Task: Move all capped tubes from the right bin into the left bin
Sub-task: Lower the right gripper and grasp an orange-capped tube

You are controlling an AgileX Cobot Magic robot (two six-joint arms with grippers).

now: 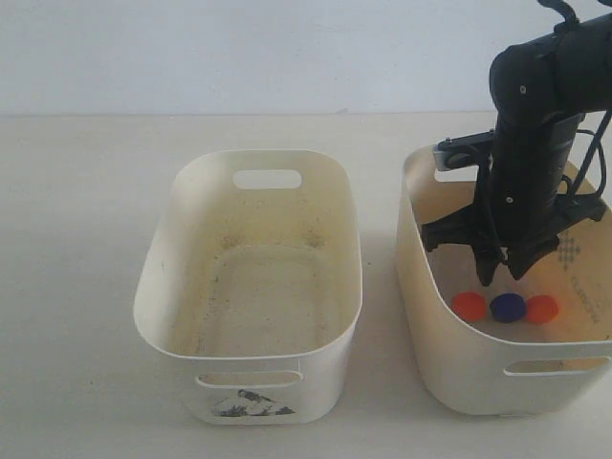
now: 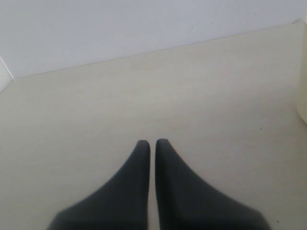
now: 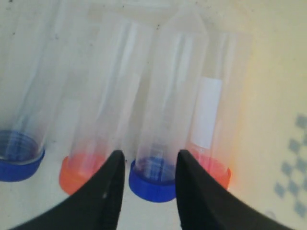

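- I am holding the black right gripper low inside the cream-yellow oval plastic right bin. Its jaws are part-open astride the clear blue-capped tube; I cannot tell whether they are pinching it.
- The clear orange-capped tubes are lying close on both sides, so a fingertip may be snagging one.
- Gripped near its cap, the tube could be swinging loose before it reaches the off-white oval plastic left bin.
- The black left gripper is idling closed.

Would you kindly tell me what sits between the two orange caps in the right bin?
The dark blue cap sits between the orange cap and the other orange cap inside the right bin; the exterior view shows this plainly.
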